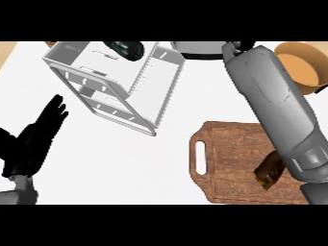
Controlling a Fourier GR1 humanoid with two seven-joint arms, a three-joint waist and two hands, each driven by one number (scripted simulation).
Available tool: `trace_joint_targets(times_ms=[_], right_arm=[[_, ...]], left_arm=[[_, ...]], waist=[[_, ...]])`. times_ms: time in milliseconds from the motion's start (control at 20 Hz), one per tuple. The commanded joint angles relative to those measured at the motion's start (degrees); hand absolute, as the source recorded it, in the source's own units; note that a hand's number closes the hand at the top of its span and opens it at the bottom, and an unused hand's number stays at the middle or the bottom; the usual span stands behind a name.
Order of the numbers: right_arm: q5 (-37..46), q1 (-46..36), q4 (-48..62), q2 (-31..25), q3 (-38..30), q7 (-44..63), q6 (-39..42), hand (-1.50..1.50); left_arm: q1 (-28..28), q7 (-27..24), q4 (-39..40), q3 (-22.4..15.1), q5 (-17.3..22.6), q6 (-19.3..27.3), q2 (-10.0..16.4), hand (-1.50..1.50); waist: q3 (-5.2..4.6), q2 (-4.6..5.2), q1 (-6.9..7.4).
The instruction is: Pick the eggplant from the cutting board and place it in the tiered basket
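The eggplant (127, 48), dark and glossy, lies in the top tier of the white tiered basket (146, 88) at the back of the counter. My right forearm stretches from the lower right up to the view's top edge. Only a black scrap of my right hand (240, 46) shows there, to the right of the basket and apart from the eggplant. The wooden cutting board (223, 144) lies at the front right, partly under that forearm. My left hand (26, 143) rests open at the lower left, fingers up.
A brown chunk of food (269, 173) sits on the board beside my right forearm. A grey pot (198, 48) stands at the back between the basket and my right hand. An orange pot (307, 67) is at the back right.
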Motion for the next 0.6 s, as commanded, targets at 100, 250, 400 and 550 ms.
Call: trace_joint_targets(times_ms=[100,250,400,550], right_arm=[[-0.7,11.2,-15.5,-10.8,-2.1,4.0,4.5,-1.50],[-1.1,18.0,-24.9,-14.8,-2.8,7.1,7.1,-1.50],[-4.1,24.5,-31.7,-18.3,-6.3,6.6,10.9,-1.50],[-6.2,27.1,-36.6,-23.7,-10.2,9.2,15.5,-1.50]], left_arm=[[0.3,0.5,-0.8,2.4,1.4,-1.0,1.6,0.00],[-0.6,0.6,-0.8,0.0,-0.7,0.5,-0.6,0.00],[1.6,-3.6,2.2,1.2,-0.4,-1.2,-0.5,0.00],[-2.6,-0.5,3.5,3.0,1.5,-2.0,0.9,0.00]], waist=[[0.00,-0.37,-1.25],[-0.01,-0.25,-1.09],[-0.02,0.00,-0.62],[-0.03,0.03,-0.76]])
